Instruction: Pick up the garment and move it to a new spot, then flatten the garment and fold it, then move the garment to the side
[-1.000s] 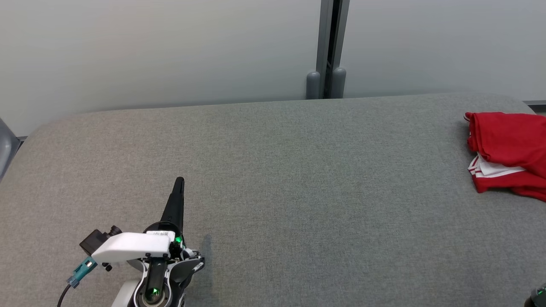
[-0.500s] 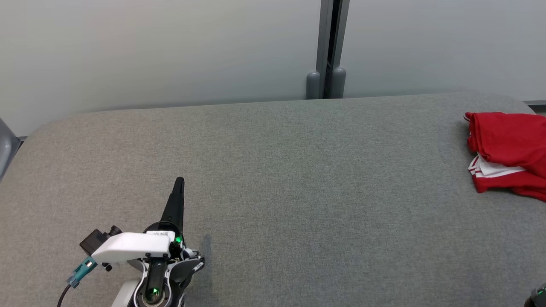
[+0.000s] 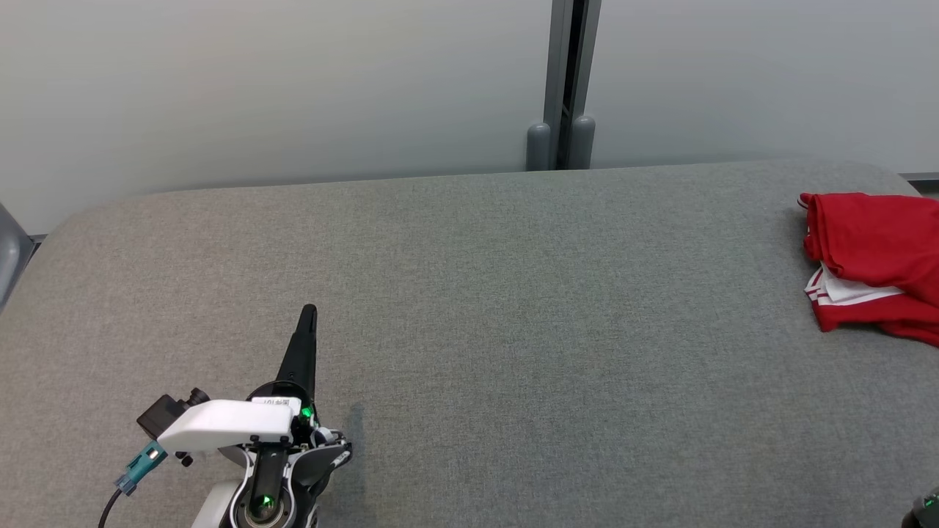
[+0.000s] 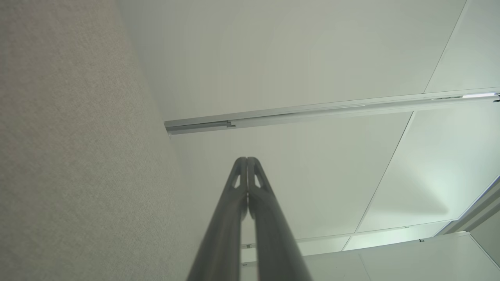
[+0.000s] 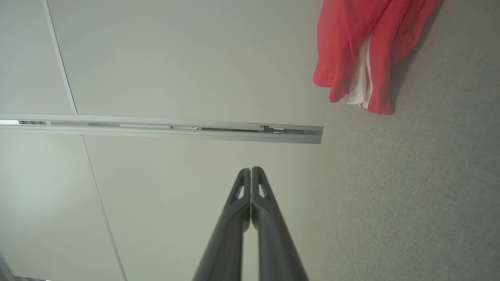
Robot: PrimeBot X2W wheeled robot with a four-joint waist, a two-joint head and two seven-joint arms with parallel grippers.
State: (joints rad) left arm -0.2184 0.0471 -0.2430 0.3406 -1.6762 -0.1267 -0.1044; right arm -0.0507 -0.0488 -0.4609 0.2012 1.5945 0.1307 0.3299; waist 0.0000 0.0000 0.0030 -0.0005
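Observation:
The garment [image 3: 877, 264] is a red piece with white trim, lying bunched at the far right edge of the grey fabric table [image 3: 513, 330], partly cut off by the head view's border. It also appears at the upper right of the right wrist view as a red garment [image 5: 363, 50]. My left gripper [image 3: 309, 314] hovers over the table's lower left, fingers pressed together and empty; the left wrist view shows the same left gripper [image 4: 247, 160] shut. My right gripper [image 5: 250, 170] is shut with nothing in it, well short of the garment.
A pale partition wall [image 3: 293, 88] runs behind the table, with a grey vertical post [image 3: 568, 81] at its middle. A grey chair edge [image 3: 7, 253] sits beyond the table's left end. Bare fabric stretches between the left gripper and the garment.

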